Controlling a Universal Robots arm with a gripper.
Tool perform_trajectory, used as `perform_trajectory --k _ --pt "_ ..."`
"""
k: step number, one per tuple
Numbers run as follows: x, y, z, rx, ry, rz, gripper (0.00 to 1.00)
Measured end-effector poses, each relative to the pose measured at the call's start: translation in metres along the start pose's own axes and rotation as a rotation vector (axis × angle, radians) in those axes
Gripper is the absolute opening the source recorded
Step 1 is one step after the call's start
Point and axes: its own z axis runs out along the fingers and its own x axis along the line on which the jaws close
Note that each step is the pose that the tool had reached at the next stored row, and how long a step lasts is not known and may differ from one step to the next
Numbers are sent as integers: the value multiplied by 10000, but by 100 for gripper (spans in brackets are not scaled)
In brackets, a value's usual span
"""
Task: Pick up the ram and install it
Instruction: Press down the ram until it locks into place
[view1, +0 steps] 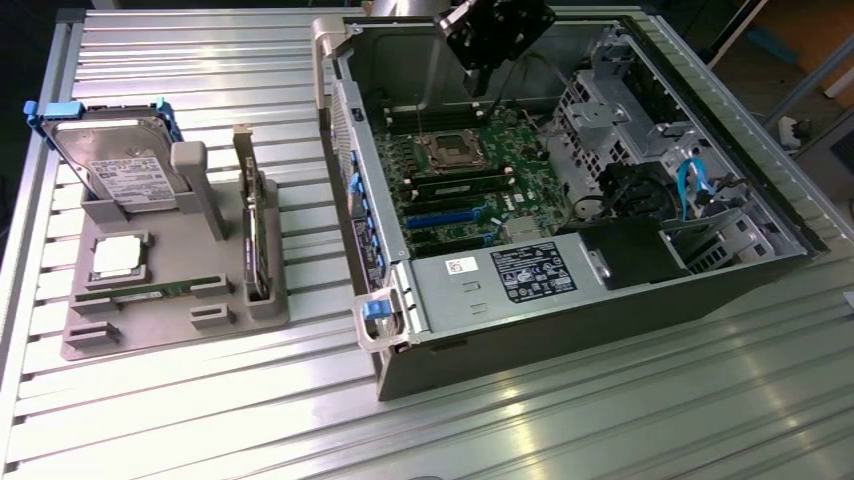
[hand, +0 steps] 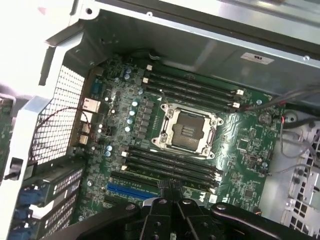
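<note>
The ram (view1: 144, 291) is a narrow green stick lying along the near edge of the grey holder tray (view1: 174, 325), at the exterior view's left. My black gripper (view1: 478, 88) hangs above the open computer case (view1: 561, 300), far from the ram, over the motherboard (view1: 461, 170) beside the empty processor socket (hand: 186, 129). In the wrist view the fingers (hand: 161, 207) meet with nothing between them, so the gripper (hand: 172, 189) is shut. Dark memory slots (hand: 172, 167) run just ahead of the fingertips, and more slots (hand: 192, 87) lie beyond the socket.
The tray also carries a hard drive (view1: 123, 165) in a blue frame, a square silver processor (view1: 118, 256) and a dark card (view1: 251, 225) standing on edge. Inside the case are a drive cage (view1: 607, 110), blue cables (view1: 690, 185) and a power supply (view1: 534, 272). Everything rests on a ribbed metal table (view1: 601, 420).
</note>
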Motion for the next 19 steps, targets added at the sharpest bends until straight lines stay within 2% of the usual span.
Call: perform_trajectory --k 6,11,19 --pt "0 0 0 18 -27 1091 11" --pt "0 0 1 38 -55 2233 11" --pt "0 0 1 37 -53 2154 11"
